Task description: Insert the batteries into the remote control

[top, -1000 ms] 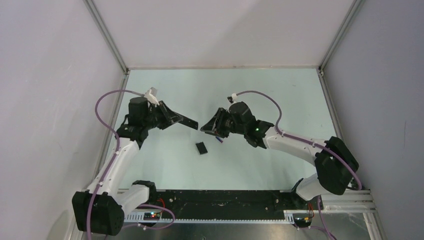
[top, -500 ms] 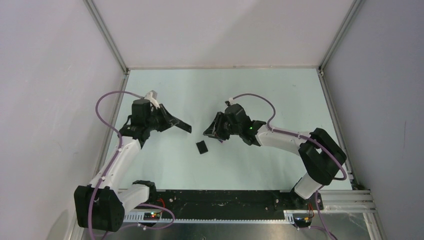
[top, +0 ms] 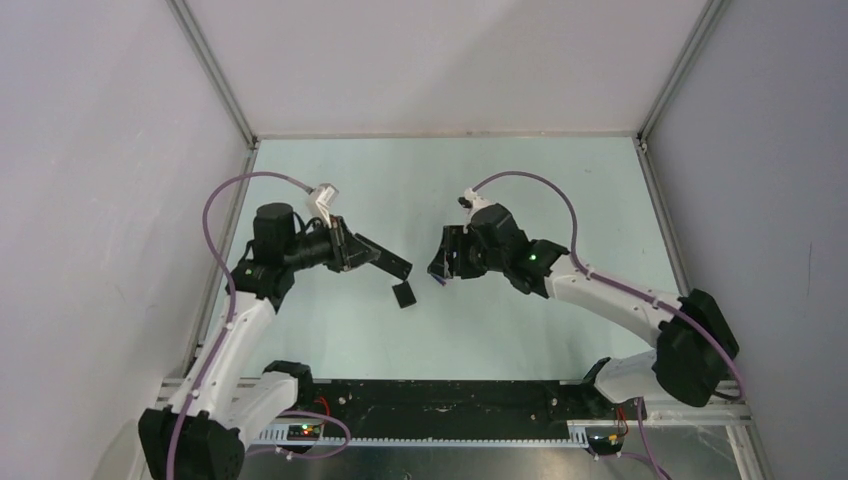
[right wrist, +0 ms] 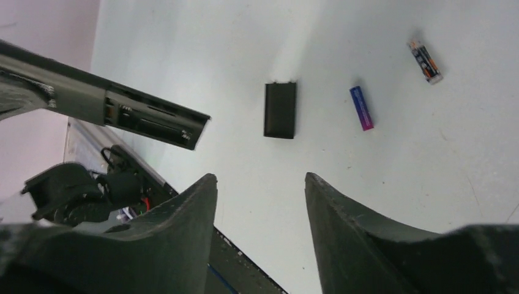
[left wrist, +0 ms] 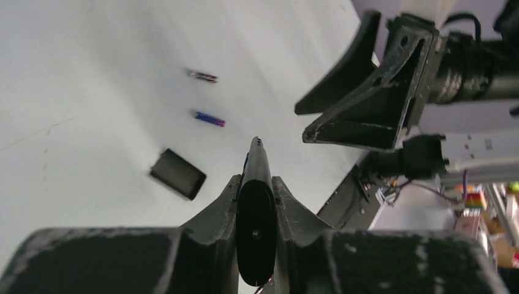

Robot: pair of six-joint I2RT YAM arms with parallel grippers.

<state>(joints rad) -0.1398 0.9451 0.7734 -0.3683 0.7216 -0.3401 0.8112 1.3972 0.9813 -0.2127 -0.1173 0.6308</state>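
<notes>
Seen from above, the left gripper (top: 352,251) is clamped on one end of the remote control (top: 382,260), holding the slim black bar clear of the pale table (top: 520,180), its free end above a small loose cover plate (top: 404,294); the right gripper (top: 446,262) hovers just beyond, fingers apart and empty. From the left wrist, the remote runs edge-on out of the closed jaws, while the blue-purple battery (left wrist: 210,119) and the dark battery (left wrist: 202,76) lie flat on the table, near each other, both apart from the flat matte cover plate. From the right wrist, the remote's open recess faces the camera at upper left, and the two batteries lie side by side to the right of the cover plate, the dark one showing a pale metallic end. These little cylinders look light, rigid and smooth, likely to roll or slip; a pinch across the middle of the barrel seems the safest hold. The remote appears to be stiff plastic.
</notes>
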